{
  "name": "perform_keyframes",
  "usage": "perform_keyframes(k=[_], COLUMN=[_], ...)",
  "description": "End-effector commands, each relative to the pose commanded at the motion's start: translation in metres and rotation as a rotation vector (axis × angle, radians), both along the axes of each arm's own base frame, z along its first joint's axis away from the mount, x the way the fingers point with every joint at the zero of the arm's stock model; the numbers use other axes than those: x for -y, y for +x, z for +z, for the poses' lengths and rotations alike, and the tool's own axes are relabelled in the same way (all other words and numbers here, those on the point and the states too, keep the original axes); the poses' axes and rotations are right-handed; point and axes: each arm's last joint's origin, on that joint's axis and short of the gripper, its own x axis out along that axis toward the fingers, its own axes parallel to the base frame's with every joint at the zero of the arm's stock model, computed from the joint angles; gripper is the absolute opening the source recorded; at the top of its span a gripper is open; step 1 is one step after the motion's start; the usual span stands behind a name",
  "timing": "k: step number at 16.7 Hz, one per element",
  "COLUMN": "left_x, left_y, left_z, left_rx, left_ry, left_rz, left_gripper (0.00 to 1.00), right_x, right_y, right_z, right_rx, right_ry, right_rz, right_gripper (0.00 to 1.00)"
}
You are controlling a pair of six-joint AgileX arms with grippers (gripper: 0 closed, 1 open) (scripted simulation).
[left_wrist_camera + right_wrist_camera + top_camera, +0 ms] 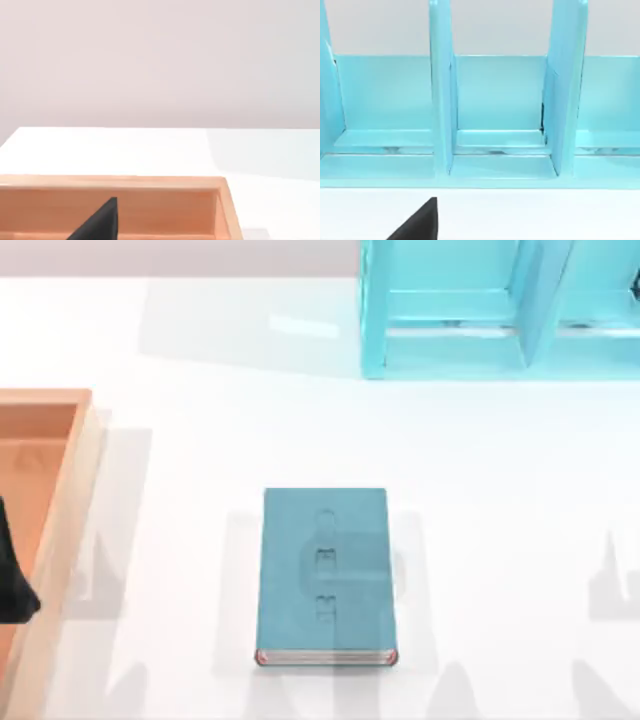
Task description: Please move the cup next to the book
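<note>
The cup is out of view. The book [325, 575] lies flat in the middle of the white table, teal-blue cover up, with its pale page edges and reddish rim toward the front. My left gripper [14, 575] is a dark shape at the far left, over the wooden tray, well apart from the book. A dark part of it [98, 224] shows in the left wrist view in front of the tray's wall. A dark part of my right gripper [418, 224] shows over the white table, facing the shelf unit.
An open wooden tray [72, 450] [150, 183] sits at the left edge of the table. A light turquoise shelf unit [376, 320] [441, 100] with upright dividers stands at the back right. White table surface surrounds the book on all sides.
</note>
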Motion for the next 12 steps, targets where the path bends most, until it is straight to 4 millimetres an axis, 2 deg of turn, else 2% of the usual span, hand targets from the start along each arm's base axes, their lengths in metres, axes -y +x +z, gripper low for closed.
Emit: perform_keyframes(k=[3,6,9,12], left_x=[0.0,0.0,0.0,0.0], left_y=[0.0,0.0,0.0,0.0], left_z=[0.0,0.0,0.0,0.0], left_rx=[0.0,0.0,0.0,0.0], left_ry=[0.0,0.0,0.0,0.0], left_rz=[0.0,0.0,0.0,0.0], left_gripper=[1.0,1.0,1.0,1.0], right_x=[0.0,0.001,0.004,0.01], right_y=[0.0,0.002,0.01,0.027], right_z=[0.002,0.014,0.033,0.048], right_rx=[-0.006,-0.071,-0.219,-0.455], right_ry=[-0.01,-0.1,-0.278,-0.51], right_rz=[0.0,0.002,0.02,0.081], right_gripper=[1.0,1.0,1.0,1.0])
